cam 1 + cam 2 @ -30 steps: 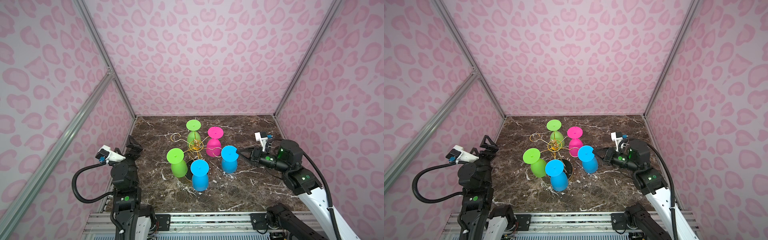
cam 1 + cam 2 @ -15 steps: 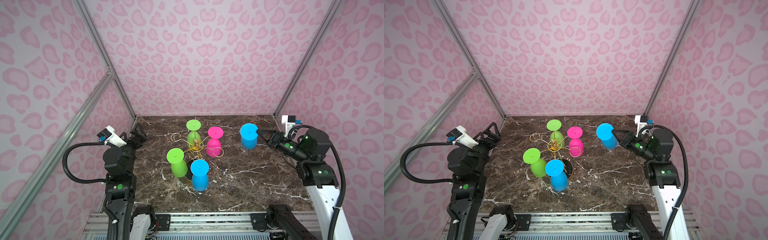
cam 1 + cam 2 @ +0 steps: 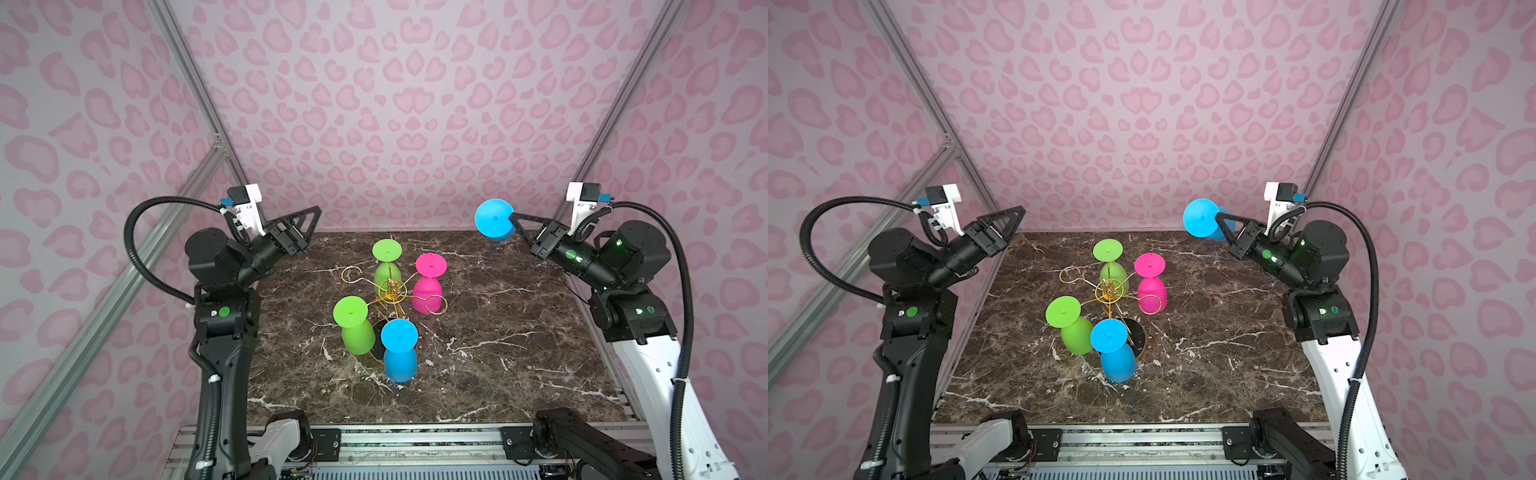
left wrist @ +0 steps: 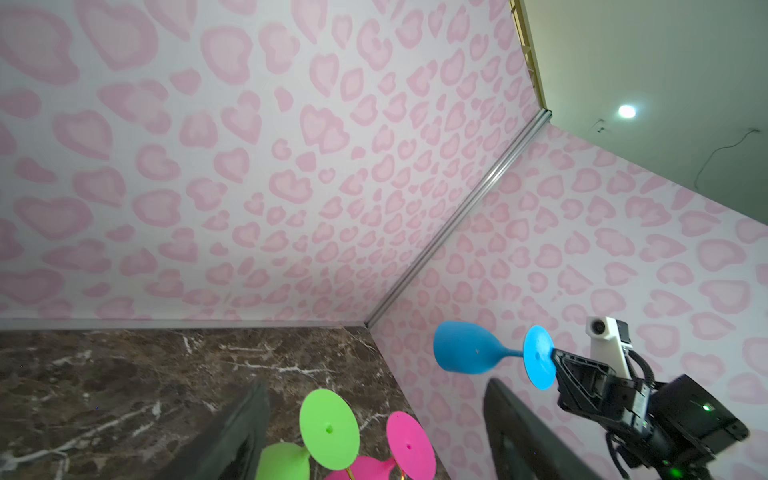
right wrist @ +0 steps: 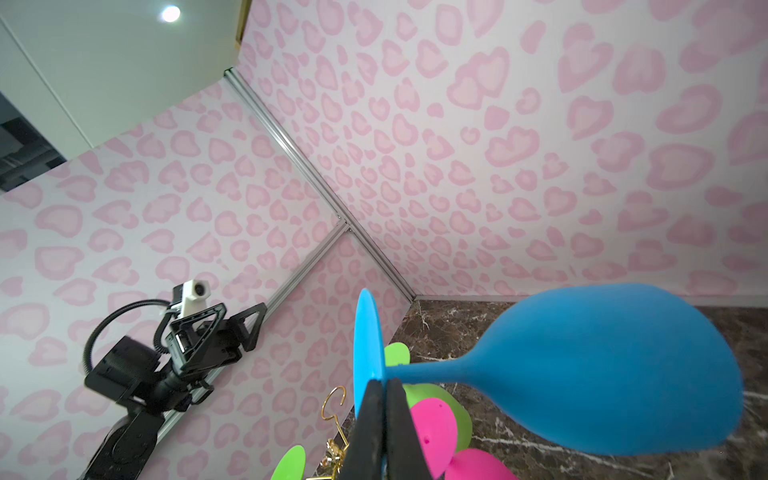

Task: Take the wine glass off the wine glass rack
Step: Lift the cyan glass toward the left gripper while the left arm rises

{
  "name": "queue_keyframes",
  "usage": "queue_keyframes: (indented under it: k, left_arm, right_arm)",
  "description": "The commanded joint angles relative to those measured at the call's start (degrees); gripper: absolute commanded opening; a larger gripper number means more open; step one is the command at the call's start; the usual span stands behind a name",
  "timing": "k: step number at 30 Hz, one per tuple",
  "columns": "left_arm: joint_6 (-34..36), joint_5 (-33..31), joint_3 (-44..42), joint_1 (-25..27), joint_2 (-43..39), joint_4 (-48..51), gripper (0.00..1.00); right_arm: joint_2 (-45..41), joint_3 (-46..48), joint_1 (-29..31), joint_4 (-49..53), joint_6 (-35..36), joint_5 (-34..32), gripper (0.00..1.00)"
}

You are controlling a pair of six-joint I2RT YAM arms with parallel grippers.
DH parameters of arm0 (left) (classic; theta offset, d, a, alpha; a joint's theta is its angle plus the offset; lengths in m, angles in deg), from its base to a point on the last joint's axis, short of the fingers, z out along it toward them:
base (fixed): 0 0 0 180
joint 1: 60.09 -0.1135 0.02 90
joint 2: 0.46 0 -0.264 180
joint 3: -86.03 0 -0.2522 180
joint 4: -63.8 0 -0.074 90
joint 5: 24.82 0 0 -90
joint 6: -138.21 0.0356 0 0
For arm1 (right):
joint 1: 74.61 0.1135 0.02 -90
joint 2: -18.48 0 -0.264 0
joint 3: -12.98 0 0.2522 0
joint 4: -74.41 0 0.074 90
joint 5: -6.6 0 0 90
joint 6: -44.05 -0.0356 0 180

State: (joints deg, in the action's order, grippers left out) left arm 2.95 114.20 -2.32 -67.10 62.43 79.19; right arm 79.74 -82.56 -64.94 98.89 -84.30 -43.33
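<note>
The blue wine glass [image 3: 493, 219] [image 3: 1200, 222] hangs in the air at the back right, lying sideways with its bowl [image 5: 602, 374] [image 4: 465, 349] toward the back wall. My right gripper [image 3: 513, 216] [image 3: 1219, 217] [image 5: 384, 384] is shut on the rim of its foot. The gold wine glass rack [image 3: 390, 291] [image 3: 1109, 291] stands mid-table, well below and left of the glass. My left gripper [image 3: 311, 215] [image 3: 1016, 212] [image 4: 376, 386] is raised at the left, open, with nothing between its fingers.
Several glasses hang upside down on the rack: two green [image 3: 386, 251] [image 3: 351, 312], a pink [image 3: 430, 266] and a blue [image 3: 399, 337]. Two hooks [image 3: 351, 274] [image 3: 437, 304] hold nothing. Pink patterned walls close three sides of the marble table [image 3: 498, 353].
My right gripper has carried the blue glass from the rack's right side up and to the back right, tipping it sideways. The left arm has risen, and its gripper points higher.
</note>
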Motion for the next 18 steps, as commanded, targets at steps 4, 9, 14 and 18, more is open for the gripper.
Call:
queue_keyframes:
  k: [4, 9, 14, 18]
  left_arm:
    - [-2.2, 11.9, 8.0, 5.2, 6.1, -3.0, 0.80]
    - [-2.7, 14.6, 12.6, 9.2, 11.0, -3.2, 0.76]
    - [-2.9, 15.8, 15.6, 13.9, 14.3, -4.2, 0.73]
    - [-4.0, 17.1, 17.7, 16.2, 16.5, -5.1, 0.69]
  right_arm:
    - [6.6, -8.6, 5.6, -1.7, 7.7, 0.7, 0.00]
    - [11.9, -14.6, 9.3, -2.0, 10.7, 4.7, 0.00]
    - [15.7, -17.5, 12.2, -1.5, 11.6, 5.9, 0.00]
    - [17.2, -18.5, 14.1, -1.7, 11.9, 5.3, 0.00]
